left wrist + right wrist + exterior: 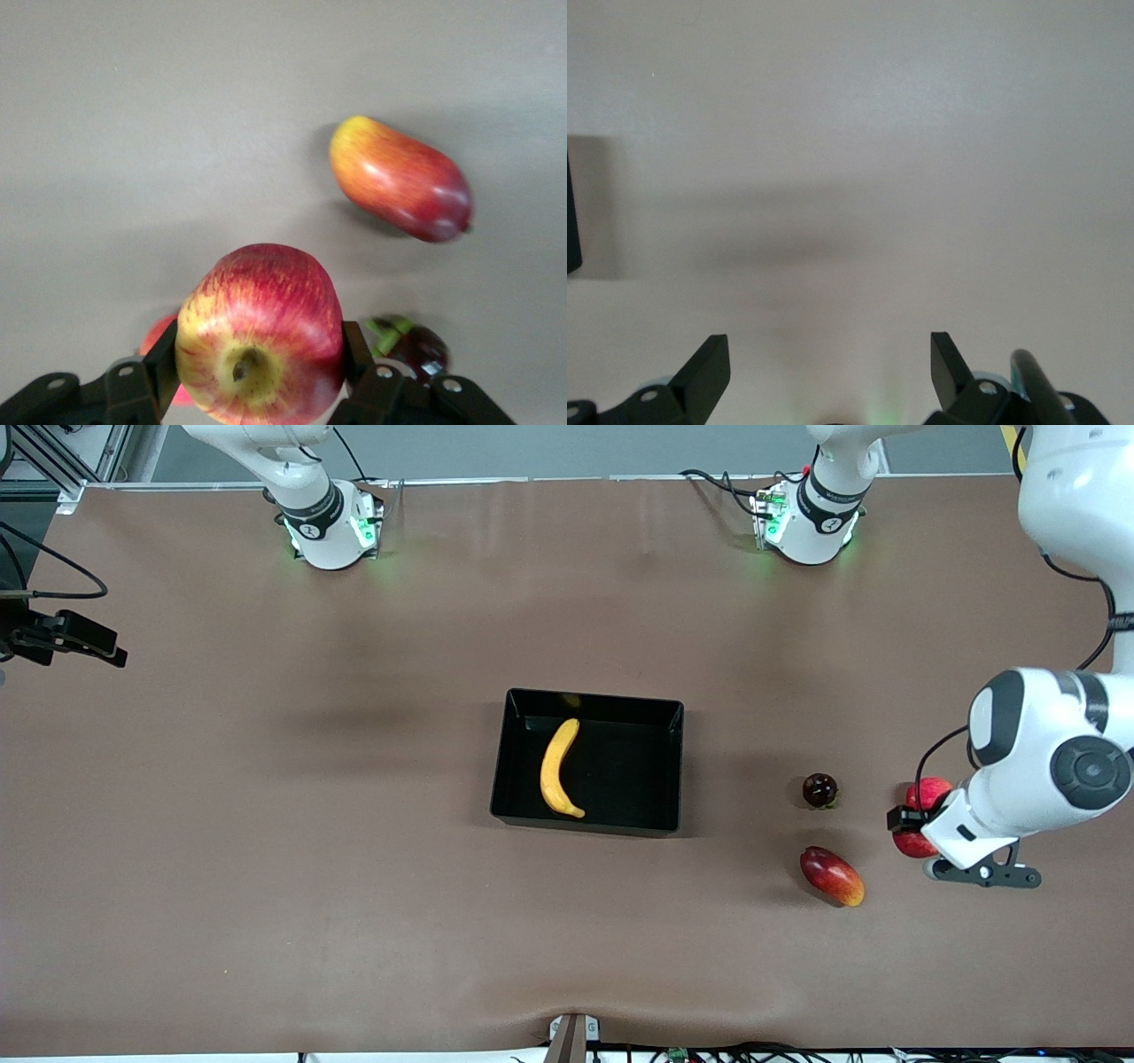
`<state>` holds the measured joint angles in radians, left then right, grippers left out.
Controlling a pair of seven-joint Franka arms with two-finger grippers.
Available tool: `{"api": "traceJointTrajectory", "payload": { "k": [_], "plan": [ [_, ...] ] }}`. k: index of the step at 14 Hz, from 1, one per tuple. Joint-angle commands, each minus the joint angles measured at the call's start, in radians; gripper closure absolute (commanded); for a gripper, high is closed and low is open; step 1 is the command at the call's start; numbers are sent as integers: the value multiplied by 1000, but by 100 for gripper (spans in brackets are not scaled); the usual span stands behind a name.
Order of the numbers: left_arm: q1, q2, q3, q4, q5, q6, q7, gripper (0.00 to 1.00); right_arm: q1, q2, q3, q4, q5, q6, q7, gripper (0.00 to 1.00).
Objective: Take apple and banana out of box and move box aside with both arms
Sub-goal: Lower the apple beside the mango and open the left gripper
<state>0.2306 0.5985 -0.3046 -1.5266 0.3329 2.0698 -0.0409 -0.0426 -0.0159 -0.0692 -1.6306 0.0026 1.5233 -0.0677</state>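
Observation:
The black bin [660, 766] stands mid-table with the yellow banana [558, 769] lying inside it. My left gripper [908, 831] is at the left arm's end of the table, shut on the red apple [912, 845]. In the left wrist view the apple [261, 332], with yellow flecks and a yellowish stem dimple, sits between the fingers [164, 354] of the left gripper [261, 359], held above the table. My right gripper [830, 359] is open and empty over bare table. In the front view only its black bracket [84, 642] shows, at the right arm's end.
A plain pinkish-red fruit [930, 788] lies on the table right by the left gripper, partly hidden below the apple in the left wrist view [158, 335]. A dark red fruit [819, 790] and a red-and-yellow mango [831, 875] lie between the gripper and the bin.

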Motion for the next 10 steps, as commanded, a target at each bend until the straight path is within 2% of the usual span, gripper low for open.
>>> {"api": "traceJointTrajectory", "payload": {
  "k": [1,8,10],
  "plan": [
    [9,69,-4,16,73,87,12,100,-16,11,12,23,0,-8,-9,0],
    [45,182,5,82,107,196,94,100,-17,13,12,21,0,-9,-9,0],
    [50,202,30,86,106,251,122,100,-16,13,12,21,0,-9,-9,0]
  ]
}}
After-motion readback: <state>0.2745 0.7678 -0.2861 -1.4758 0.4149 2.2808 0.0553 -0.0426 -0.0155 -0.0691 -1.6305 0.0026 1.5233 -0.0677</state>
